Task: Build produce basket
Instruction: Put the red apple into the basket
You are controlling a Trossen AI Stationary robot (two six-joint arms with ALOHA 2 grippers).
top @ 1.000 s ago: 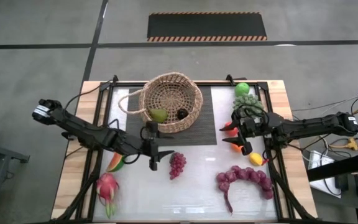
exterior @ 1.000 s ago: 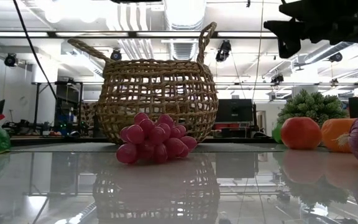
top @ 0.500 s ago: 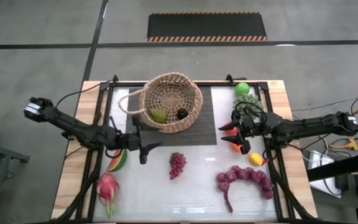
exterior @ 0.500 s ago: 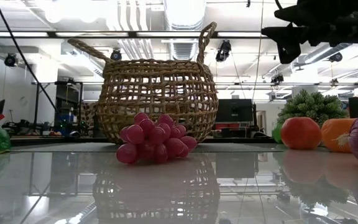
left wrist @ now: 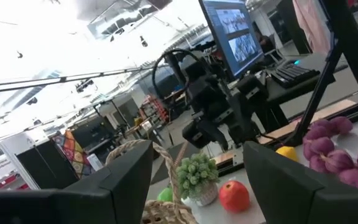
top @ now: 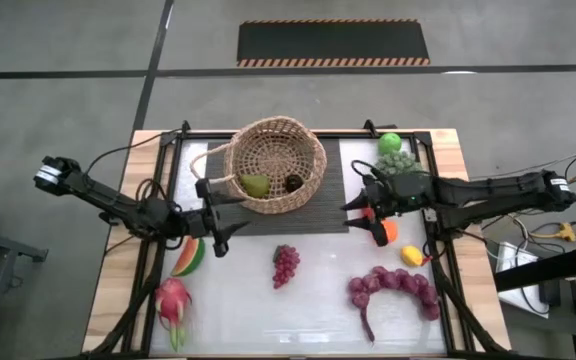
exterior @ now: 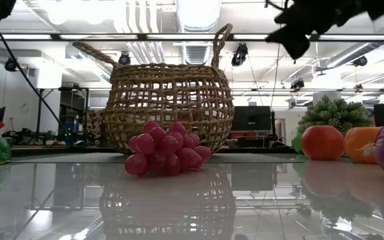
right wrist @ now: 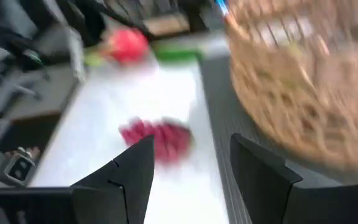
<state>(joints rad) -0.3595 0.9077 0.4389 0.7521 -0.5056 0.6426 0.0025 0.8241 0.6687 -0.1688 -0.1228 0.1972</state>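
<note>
Two grippers are seen with fingers spread and nothing held. The left gripper (top: 216,222) is raised beside the basket (top: 276,165), just above the watermelon slice (top: 188,258). The right gripper (top: 364,212) hangs over the mat's right edge, close to the orange (top: 389,230). Only from overhead are a green fruit (top: 256,186) and a dark round fruit (top: 293,183) shown inside the basket. Both from overhead and at table level is the small grape bunch (exterior: 165,149) shown lying in front of the basket.
</note>
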